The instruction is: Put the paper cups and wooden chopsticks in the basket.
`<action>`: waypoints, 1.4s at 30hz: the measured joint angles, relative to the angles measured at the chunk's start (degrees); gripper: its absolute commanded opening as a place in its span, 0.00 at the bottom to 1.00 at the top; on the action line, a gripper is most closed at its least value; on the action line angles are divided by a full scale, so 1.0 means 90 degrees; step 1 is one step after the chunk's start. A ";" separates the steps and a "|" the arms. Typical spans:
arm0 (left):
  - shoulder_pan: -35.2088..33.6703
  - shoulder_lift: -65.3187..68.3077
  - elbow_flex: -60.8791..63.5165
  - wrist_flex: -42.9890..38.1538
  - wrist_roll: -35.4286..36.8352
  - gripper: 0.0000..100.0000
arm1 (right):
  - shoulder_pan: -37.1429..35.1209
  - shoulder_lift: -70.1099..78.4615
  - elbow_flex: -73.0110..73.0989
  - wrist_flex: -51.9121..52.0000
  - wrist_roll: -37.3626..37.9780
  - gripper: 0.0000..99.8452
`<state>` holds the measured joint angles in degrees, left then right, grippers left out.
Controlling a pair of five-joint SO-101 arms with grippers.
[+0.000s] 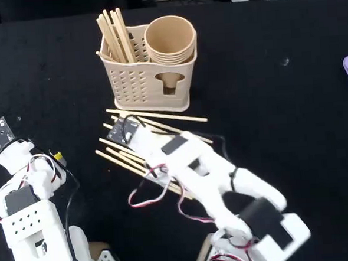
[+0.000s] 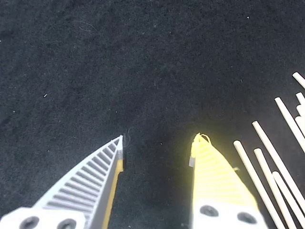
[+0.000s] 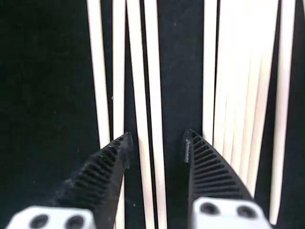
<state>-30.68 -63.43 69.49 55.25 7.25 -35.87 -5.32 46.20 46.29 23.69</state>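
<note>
I read the right gripper (image 3: pixel 157 138) released, straddling two loose chopsticks (image 3: pixel 152 71); in the high view their long axis runs 10-to-4, basket (image 1: pixel 133 85) at 12 o'clock

No text, label, number or sign can be read, neither on the beige slotted plastic basket (image 1: pixel 137 85) nor around it.

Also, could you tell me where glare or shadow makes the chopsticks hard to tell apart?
Right wrist view: past the right pincer, the chopsticks glare white and several merge into one bright band. Left wrist view: even light, each stick distinct beside the right pincer. High view: the basket is evenly lit, no harsh shadow.
</note>
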 measured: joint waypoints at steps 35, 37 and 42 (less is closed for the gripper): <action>0.0000 0.0000 0.0000 0.0000 0.0000 0.23 | 0.0234 -0.3741 -0.1387 0.1455 0.0088 0.01; 0.0000 0.0000 0.0000 0.0000 0.0000 0.23 | 0.0234 -0.3966 -0.1641 0.0889 -0.0332 0.01; 0.0000 0.0000 0.0000 0.0000 0.0000 0.23 | 0.0234 -0.4015 -0.1739 -0.1172 -0.1338 0.01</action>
<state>-30.68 -63.43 69.49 55.25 7.25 -33.76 -41.45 30.55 35.74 11.65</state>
